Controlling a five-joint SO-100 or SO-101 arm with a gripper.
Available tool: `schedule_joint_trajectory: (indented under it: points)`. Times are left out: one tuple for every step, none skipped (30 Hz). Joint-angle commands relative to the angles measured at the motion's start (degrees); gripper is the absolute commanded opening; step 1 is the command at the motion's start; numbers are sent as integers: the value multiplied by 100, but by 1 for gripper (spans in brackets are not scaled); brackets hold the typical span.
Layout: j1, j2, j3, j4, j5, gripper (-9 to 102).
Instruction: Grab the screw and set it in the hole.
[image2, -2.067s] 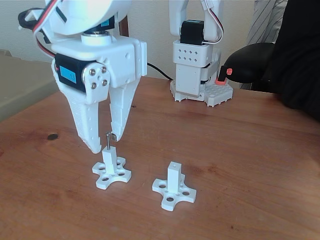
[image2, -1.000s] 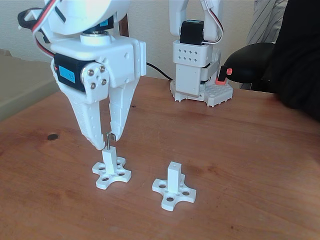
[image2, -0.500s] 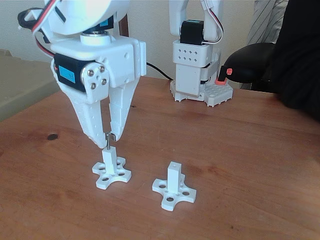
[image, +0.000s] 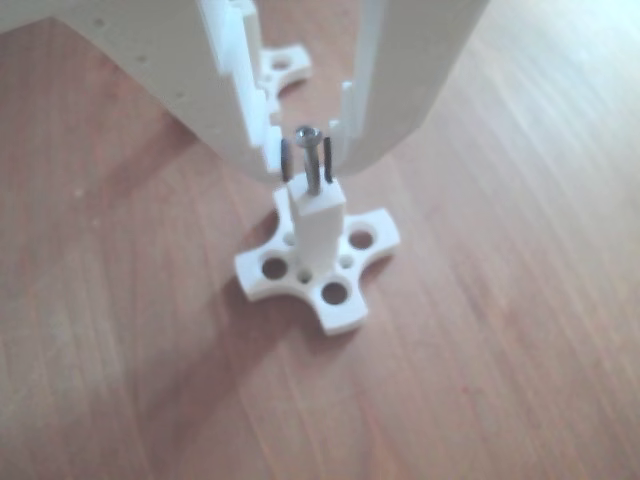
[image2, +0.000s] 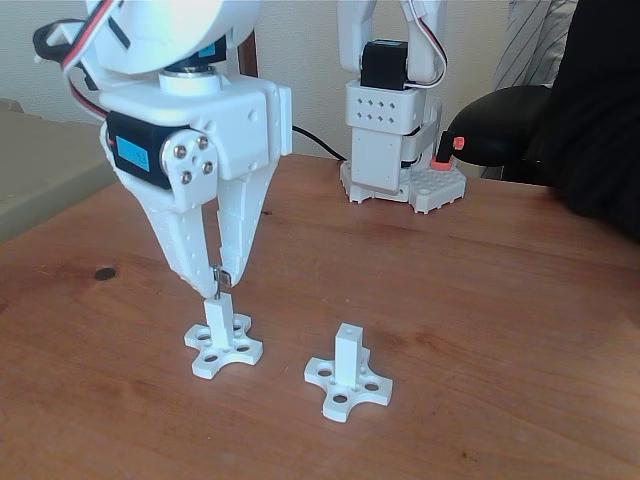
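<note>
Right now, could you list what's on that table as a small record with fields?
surface: brown wooden table
screw: thin silver metal screw, upright in the top of the left white plastic post
gripper: white two-finger gripper, fingers closing around the screw
other post: second white post, top bare
background: second white arm base

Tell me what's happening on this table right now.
A white robot arm's tool is closing around a small silver screw that stands upright in the top of a square white post with a cross-shaped base. In the other view the tool's black pads flank the screw just below its head, and its lower end sits at the post's end face. A second, empty post stands to the right in the fixed view, on the wooden table.
</note>
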Motion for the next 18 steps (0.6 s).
schedule_joint_trajectory:
  points:
    - [-62, 149, -510, -18, -79, 2]
    - [-62, 149, -510, -18, -88, 2]
    - [-62, 149, -510, -18, -88, 2]
    - [-62, 149, -510, -18, -88, 1]
    - [-62, 149, -510, -18, -88, 1]
    - [-62, 149, -510, -18, -88, 1]
    - [-62, 149, -510, -18, -88, 1]
    - [-62, 149, -510, -26, -88, 1]
    - [-62, 141, -510, -35, -88, 1]
    - [-62, 141, -510, -35, -88, 1]
    - [-53, 141, -510, -44, -88, 1]
    - [-53, 132, -510, -53, -88, 0]
    - [-53, 132, -510, -62, -88, 0]
    - [-53, 132, -510, -70, -88, -1]
    - [-53, 132, -510, -79, -88, -1]
    - [-53, 132, -510, -79, -88, -2]
    - [-53, 132, -519, -79, -88, -2]
    - [-53, 132, -527, -88, -88, -2]
